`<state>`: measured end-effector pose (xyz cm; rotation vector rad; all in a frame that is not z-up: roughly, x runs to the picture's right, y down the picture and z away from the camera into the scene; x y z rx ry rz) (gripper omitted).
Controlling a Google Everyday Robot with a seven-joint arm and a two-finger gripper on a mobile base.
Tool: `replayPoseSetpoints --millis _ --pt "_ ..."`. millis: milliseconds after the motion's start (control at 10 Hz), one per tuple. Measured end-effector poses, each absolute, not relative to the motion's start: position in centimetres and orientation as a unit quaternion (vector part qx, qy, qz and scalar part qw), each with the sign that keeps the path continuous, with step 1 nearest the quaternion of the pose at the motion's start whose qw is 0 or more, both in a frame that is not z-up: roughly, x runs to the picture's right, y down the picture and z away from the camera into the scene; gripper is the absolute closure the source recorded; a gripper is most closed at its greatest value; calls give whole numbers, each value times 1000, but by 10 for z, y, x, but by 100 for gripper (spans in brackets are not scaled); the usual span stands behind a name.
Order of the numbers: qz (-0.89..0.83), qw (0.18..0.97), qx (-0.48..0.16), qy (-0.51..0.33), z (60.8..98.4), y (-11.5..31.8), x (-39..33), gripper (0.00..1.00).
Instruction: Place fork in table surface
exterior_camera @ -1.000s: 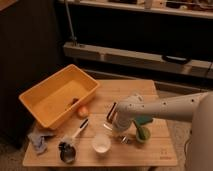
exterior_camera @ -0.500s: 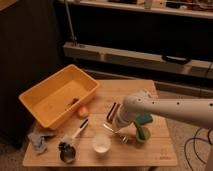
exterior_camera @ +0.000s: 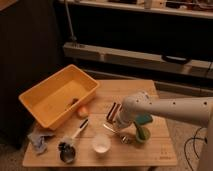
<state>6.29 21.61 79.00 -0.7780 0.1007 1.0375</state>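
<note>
Gripper: the gripper (exterior_camera: 114,115) is hanging low over the middle of the table surface (exterior_camera: 150,149), at the end of the white arm (exterior_camera: 170,109) that is reaching in from the right.
Grip state: cannot tell – whether it is clasping anything or has let go is not showing.
Fork: the fork (exterior_camera: 116,131) is lying slantwise just below the gripper, between the white cup (exterior_camera: 101,144) and the green and teal object (exterior_camera: 141,129). Whether it is resting on the wood or touching the gripper cannot be told.
Yellow bin: the yellow bin (exterior_camera: 70,111) is sitting at the table's left rear corner, well apart from the fork.
Orange item: a small round orange item (exterior_camera: 82,112) is lying just beside the bin's front wall.
Utensil: a black-and-white-handled utensil (exterior_camera: 74,138) is lying left of the cup – its dark head is pointing toward the table's front edge.
Cloth: a crumpled bluish cloth (exterior_camera: 39,139) is lying at the front left corner.
</note>
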Motion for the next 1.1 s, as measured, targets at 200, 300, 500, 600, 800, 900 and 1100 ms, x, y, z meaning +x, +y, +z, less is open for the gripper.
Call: replayPoseSetpoints --millis 200,300,500,600,800,900,1100 --pt "481 799 -357 51 790 214 65 20" --pt "478 800 -357 52 791 215 63 20" --pt "472 802 -361 58 796 223 61 20" --pt "471 802 -363 59 797 225 62 20" --pt "470 802 -363 62 799 227 63 20" --pt "470 802 -363 63 799 227 64 20" --pt "467 802 -366 67 801 231 64 20"
